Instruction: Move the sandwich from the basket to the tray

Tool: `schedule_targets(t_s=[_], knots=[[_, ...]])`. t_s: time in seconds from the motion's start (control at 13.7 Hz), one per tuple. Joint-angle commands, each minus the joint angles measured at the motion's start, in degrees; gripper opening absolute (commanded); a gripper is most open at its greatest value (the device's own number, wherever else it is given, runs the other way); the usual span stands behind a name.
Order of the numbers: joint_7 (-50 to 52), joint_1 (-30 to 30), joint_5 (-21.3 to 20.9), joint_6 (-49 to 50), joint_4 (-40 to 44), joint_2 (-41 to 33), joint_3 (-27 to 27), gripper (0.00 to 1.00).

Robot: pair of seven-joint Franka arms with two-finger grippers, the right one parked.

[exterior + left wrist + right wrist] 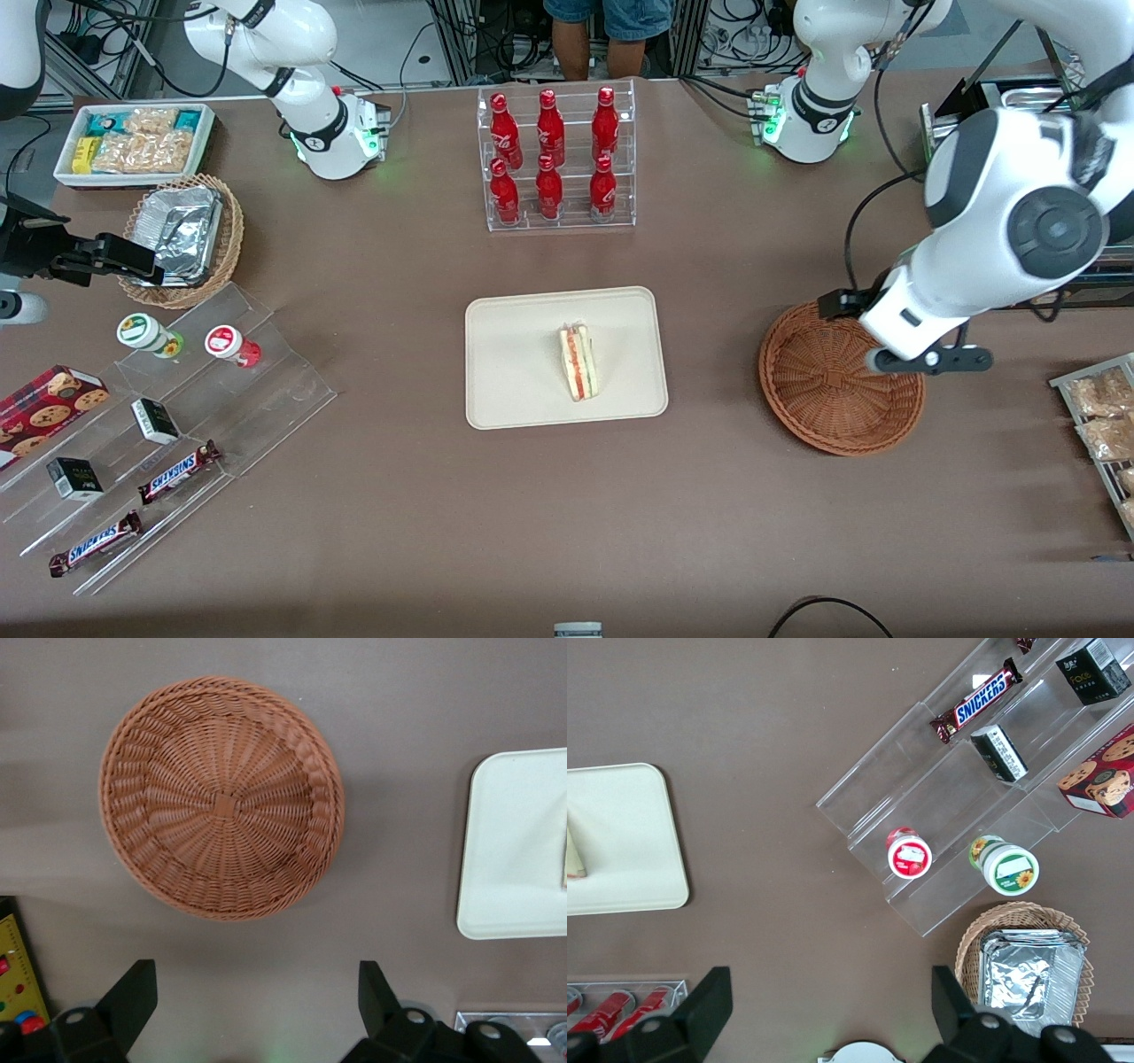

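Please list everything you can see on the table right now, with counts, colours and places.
triangular pale-bread sandwich: one, on the tray.
flat cream rectangular tray: one, table middle.
round reddish-brown wicker basket: one, holds nothing, working arm's end.
red bottles: six, in a clear rack.
tan wicker basket with foil container: one, parked arm's end.
white bin of snack packets: one, beside it.
Snickers bars: two, on clear steps.
claw: open, holds nothing, above the table beside the reddish-brown basket.

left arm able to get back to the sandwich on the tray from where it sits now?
Probably yes: the gripper hangs open above the empty basket, and the sandwich lies exposed on the tray.
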State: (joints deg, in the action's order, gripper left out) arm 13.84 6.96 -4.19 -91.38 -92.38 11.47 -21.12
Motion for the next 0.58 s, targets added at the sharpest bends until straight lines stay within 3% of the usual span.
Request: schedule_targets(t_s=[0.0, 0.51], knots=[[-2.41, 0.42, 1.11, 2.51, -2.72, -4.69, 0.28, 1.0], [-7.16, -0.1, 1.63, 9.28, -2.72, -10.76, 7.39, 1.0]])
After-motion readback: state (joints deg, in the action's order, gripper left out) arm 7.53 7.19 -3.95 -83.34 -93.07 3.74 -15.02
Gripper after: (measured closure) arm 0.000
